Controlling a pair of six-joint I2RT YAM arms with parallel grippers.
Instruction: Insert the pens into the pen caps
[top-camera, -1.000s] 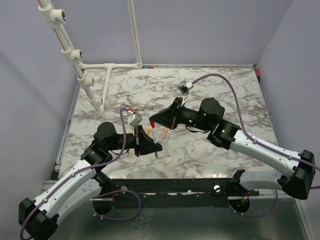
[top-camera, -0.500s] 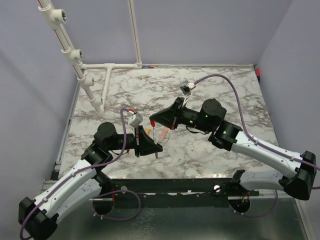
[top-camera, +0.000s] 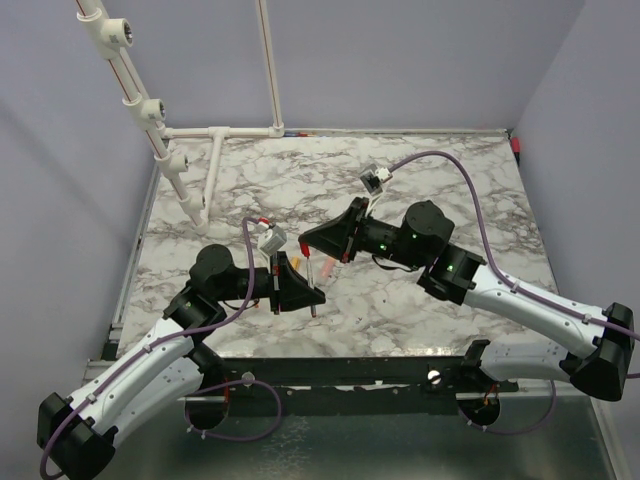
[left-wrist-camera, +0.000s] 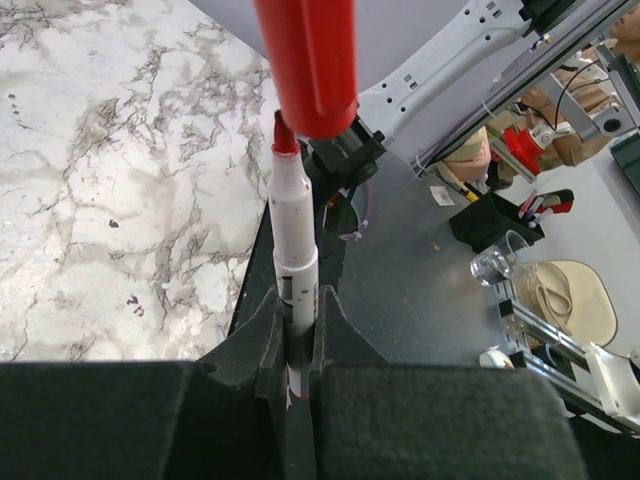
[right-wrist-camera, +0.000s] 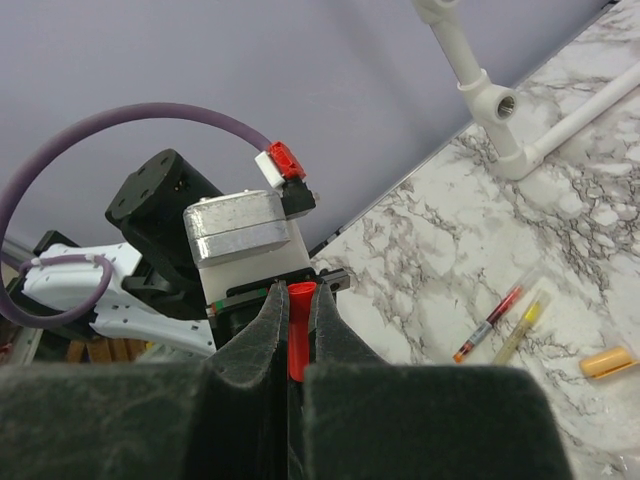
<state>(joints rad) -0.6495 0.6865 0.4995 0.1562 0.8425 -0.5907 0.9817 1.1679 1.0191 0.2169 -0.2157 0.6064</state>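
My left gripper (left-wrist-camera: 298, 300) is shut on a pale grey pen (left-wrist-camera: 295, 225) that points upward, its red tip (left-wrist-camera: 285, 135) bare. Right above that tip hangs a red pen cap (left-wrist-camera: 305, 65), its open end just touching or just over the tip. My right gripper (right-wrist-camera: 296, 300) is shut on this red cap (right-wrist-camera: 298, 335). In the top view the two grippers (top-camera: 314, 293) (top-camera: 305, 240) meet over the table's near middle. A red pen (right-wrist-camera: 490, 322), a yellow pen (right-wrist-camera: 523, 322) and a yellow-orange cap (right-wrist-camera: 610, 362) lie on the marble.
A white pipe frame (top-camera: 215, 135) stands at the back left of the marble table (top-camera: 420, 180), and shows in the right wrist view (right-wrist-camera: 480, 85) too. A salmon pen (top-camera: 327, 268) lies beneath the grippers. Purple cables arch over both arms.
The right arm has shifted slightly, bringing the red cap closer over the pen tip. The left arm has held still with its pen.
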